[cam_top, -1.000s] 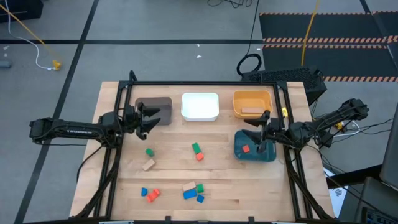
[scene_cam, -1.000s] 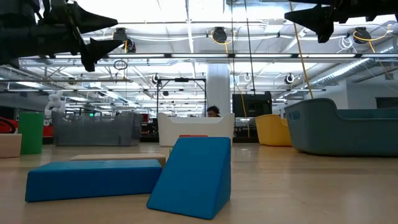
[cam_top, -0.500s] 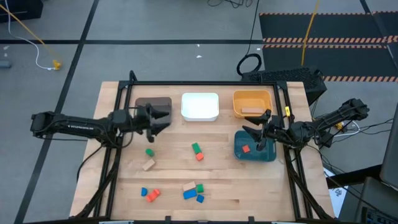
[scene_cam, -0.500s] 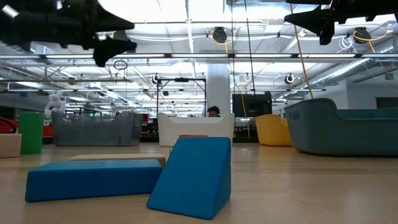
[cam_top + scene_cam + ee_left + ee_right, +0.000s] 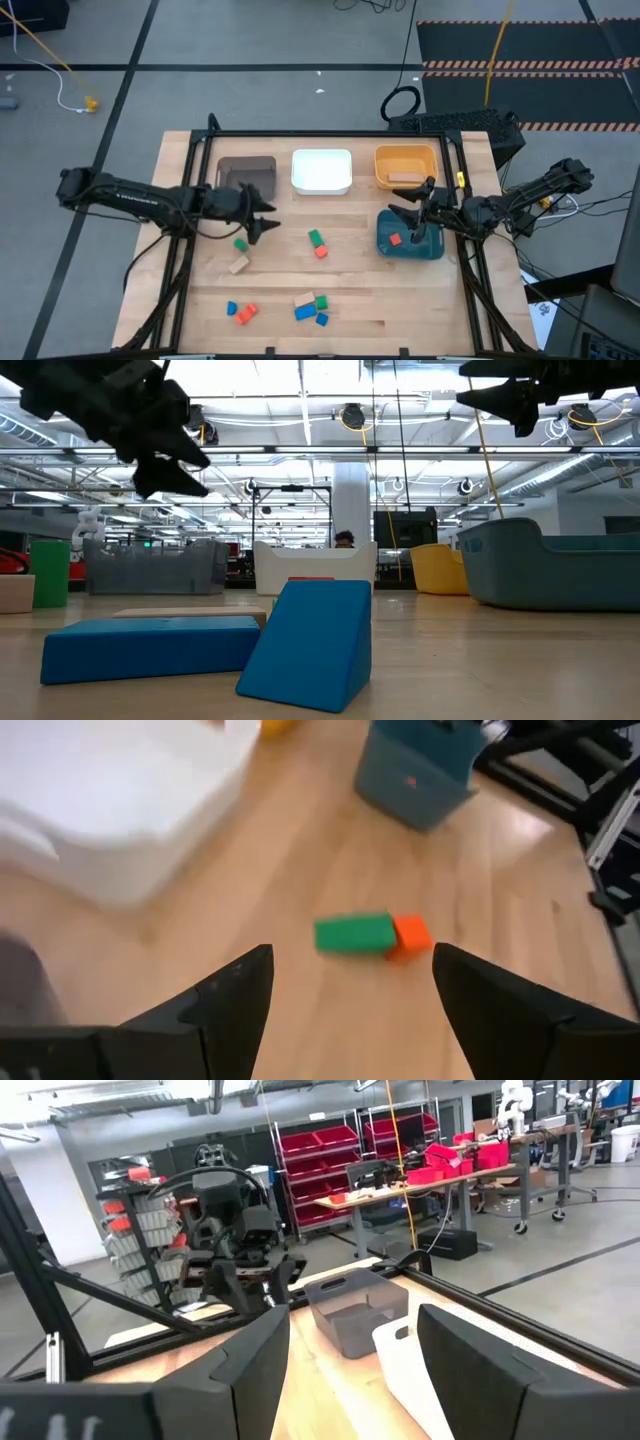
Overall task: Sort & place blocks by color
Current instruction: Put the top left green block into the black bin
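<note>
Small blocks lie flat on the wooden table. A green bar (image 5: 316,238) touches a red-orange cube (image 5: 321,251) mid-table; the left wrist view shows them as the green bar (image 5: 352,933) and the cube (image 5: 411,935). A green cylinder (image 5: 240,244) and a pale wood block (image 5: 239,264) lie farther left. Near the near edge sit blue, red, wood and green blocks (image 5: 305,306). One red block (image 5: 395,240) lies in the teal bin. My left gripper (image 5: 262,218) hangs open above the table beside the green cylinder. My right gripper (image 5: 405,213) is open above the teal bin.
Along the far edge stand a brown bin (image 5: 247,172), a white bin (image 5: 321,170) and an orange bin (image 5: 405,165) with a wood block (image 5: 404,178) inside. The teal bin (image 5: 425,245) sits by the right edge. Two blue blocks (image 5: 310,640) fill the low view's foreground. A black frame borders the table.
My left gripper has moved from above the brown bin toward the near edge and the right, ending over the table beside the green cylinder; it has tipped downward and stays open. No block has moved.
</note>
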Robot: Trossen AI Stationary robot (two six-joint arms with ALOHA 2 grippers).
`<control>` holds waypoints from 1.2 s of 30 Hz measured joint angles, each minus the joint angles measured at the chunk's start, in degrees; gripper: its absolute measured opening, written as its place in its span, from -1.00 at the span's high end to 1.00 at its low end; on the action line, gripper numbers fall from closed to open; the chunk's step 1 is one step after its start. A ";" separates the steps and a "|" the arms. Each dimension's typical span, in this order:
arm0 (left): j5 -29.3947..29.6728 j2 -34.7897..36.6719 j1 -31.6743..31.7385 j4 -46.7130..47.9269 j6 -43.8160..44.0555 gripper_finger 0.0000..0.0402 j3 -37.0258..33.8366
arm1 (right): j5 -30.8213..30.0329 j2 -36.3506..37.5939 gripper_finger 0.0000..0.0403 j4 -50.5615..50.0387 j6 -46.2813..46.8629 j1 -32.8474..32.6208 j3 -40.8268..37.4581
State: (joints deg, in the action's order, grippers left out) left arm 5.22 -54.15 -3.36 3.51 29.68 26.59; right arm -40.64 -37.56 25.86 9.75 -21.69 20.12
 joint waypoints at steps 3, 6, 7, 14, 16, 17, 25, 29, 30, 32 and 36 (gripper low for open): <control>-0.94 0.00 -2.13 2.58 4.38 -0.36 0.00 | 0.00 0.00 -0.07 -0.03 -0.34 0.00 0.00; -1.26 0.05 -4.18 5.43 7.49 -0.36 0.02 | 0.00 0.00 -0.07 -0.03 -0.34 0.00 0.00; -1.30 0.04 -4.76 6.68 9.18 -0.36 0.02 | 0.00 0.00 -0.07 -0.03 -0.34 0.00 0.00; -1.32 0.04 -7.37 15.71 20.89 -0.36 0.02 | 0.15 -0.02 -0.07 -0.03 -0.35 0.00 0.00; -1.32 0.04 -7.75 17.54 23.17 -0.36 0.02 | 0.15 -0.02 -0.07 -0.01 -0.35 0.00 0.00; -1.30 0.04 -7.89 17.96 24.17 -0.36 0.02 | 0.17 -0.01 -0.07 -0.01 -0.36 0.00 0.00; -2.06 0.04 -8.14 18.47 24.30 -0.36 0.02 | 0.20 0.00 -0.07 -0.01 -0.36 0.02 0.00; 0.85 0.04 -7.58 21.91 23.29 -0.36 0.02 | 0.20 0.00 -0.07 -0.01 -0.36 0.02 0.00; 1.97 0.04 -7.46 23.00 23.08 -0.36 0.02 | 0.20 0.00 -0.07 -0.01 -0.36 0.02 0.00; 3.36 0.04 -7.34 24.69 23.63 -0.36 0.02 | 0.20 0.00 -0.07 -0.01 -0.36 0.02 0.00; 3.45 0.09 -7.45 26.47 25.12 -0.36 0.02 | 0.20 -0.01 -0.07 -0.01 -0.36 0.02 0.00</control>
State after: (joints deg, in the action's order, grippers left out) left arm 8.67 -54.06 -10.81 29.98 54.79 26.61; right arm -40.44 -37.57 25.85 9.39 -21.67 20.12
